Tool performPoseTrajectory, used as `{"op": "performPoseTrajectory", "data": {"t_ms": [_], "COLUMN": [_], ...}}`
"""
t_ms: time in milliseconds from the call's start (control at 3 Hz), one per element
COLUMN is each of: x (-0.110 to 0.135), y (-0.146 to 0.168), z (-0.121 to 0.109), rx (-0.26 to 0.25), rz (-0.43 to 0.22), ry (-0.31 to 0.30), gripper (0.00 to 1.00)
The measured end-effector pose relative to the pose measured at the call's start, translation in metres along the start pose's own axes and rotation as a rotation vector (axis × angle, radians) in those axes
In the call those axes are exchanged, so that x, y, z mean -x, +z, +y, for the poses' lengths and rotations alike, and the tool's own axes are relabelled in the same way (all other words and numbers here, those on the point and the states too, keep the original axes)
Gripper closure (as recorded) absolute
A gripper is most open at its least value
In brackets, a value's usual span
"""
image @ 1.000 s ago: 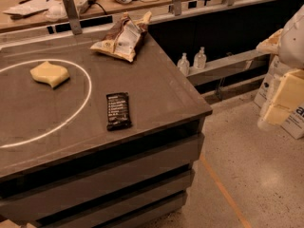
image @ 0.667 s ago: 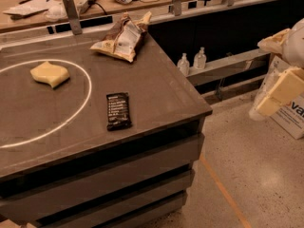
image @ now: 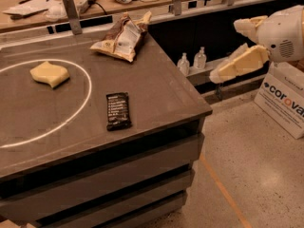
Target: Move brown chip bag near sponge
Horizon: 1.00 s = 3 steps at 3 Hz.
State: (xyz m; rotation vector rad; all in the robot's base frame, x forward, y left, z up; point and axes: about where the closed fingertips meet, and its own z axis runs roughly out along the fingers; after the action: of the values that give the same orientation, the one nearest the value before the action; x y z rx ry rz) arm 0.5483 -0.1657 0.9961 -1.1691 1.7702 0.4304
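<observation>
The brown chip bag (image: 122,38) lies crumpled at the far right corner of the dark table (image: 156,94), white label patch facing up. The sponge (image: 49,73), pale yellow with wavy edges, lies at the left inside a white painted circle (image: 85,99). My gripper (image: 233,47) hangs in the air off the table's right side, well right of the bag and a little lower in the picture. Its two pale yellow fingers (image: 240,64) stand apart with nothing between them.
A flat black bar wrapper (image: 118,110) lies mid-table near the circle's right edge. Two small bottles (image: 192,61) stand on a low ledge beyond the table's right edge. A white printed box (image: 284,99) sits on the floor at right. A cluttered bench runs behind.
My gripper has moved left and upward from the right edge of the view, closer to the table's right side. The bag, sponge and bar wrapper have not moved.
</observation>
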Motion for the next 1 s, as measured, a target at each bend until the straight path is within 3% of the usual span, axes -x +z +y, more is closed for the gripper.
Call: {"op": "performPoseTrajectory", "data": {"t_ms": [333,667,1000], "x": [0.032,0.064,0.063], "y": [0.034,0.087,0.089], "z": [-0.012,-0.014,-0.014], "rx": [0.02,0.078,0.071], "rz": [-0.15,-0.207,-0.207], "ry": [0.077,0.137,0.139], "gripper": [0.0,0.0,0.0]}}
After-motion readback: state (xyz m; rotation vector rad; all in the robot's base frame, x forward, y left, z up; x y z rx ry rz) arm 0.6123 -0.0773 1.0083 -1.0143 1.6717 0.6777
